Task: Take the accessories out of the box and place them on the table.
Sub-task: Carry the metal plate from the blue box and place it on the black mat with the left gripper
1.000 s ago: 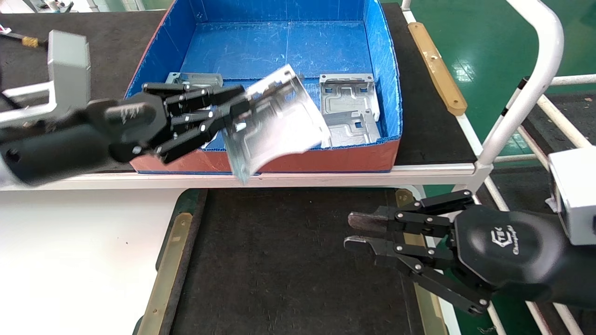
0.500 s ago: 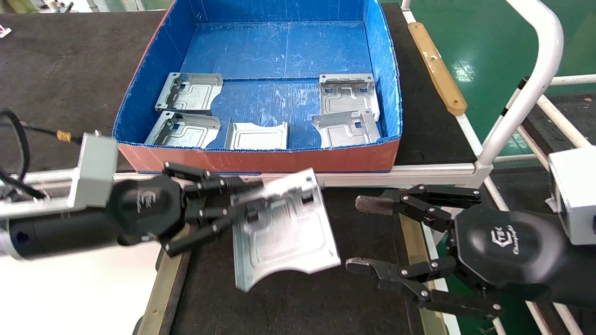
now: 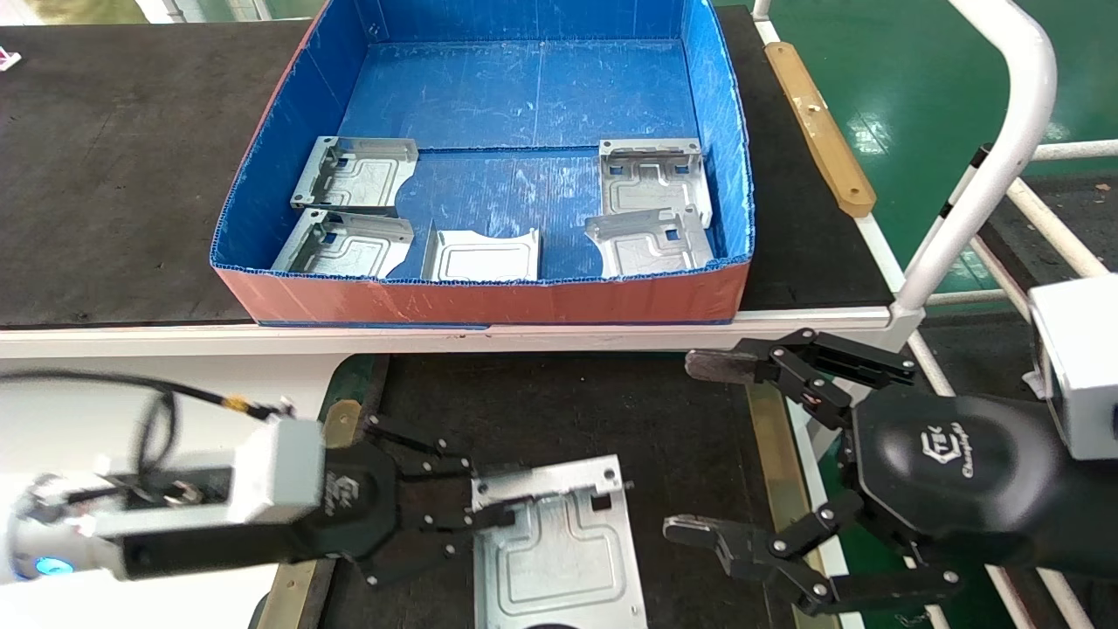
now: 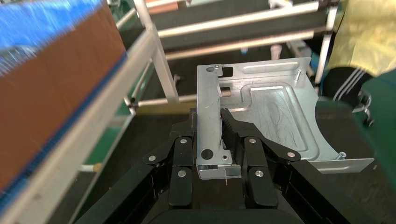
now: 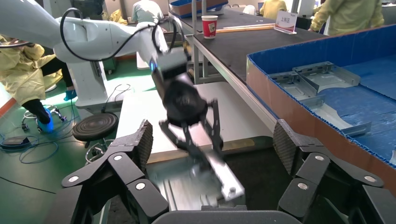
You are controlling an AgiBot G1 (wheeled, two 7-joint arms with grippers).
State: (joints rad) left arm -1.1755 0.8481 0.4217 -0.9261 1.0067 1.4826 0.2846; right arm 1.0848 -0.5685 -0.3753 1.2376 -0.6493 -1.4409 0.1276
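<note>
Head view is showing the left gripper (image 3: pixel 476 515) clamping one plate (image 3: pixel 559 559) by its bent edge, well above the table (image 3: pixel 559 411), while the right gripper (image 3: pixel 699 450) is waiting wide open just beside it; five accessories (image 3: pixel 480 255) are lying in the box (image 3: pixel 489 301). Left wrist view is showing the fingers (image 4: pixel 231 135) pinching that edge, the plate extending away. Right wrist view is showing the plate directly ahead between the spread jaws.

Five accessories (image 3: pixel 479 255) in box (image 3: pixel 489 301), near front wall; box behind table (image 3: pixel 559 402).
</note>
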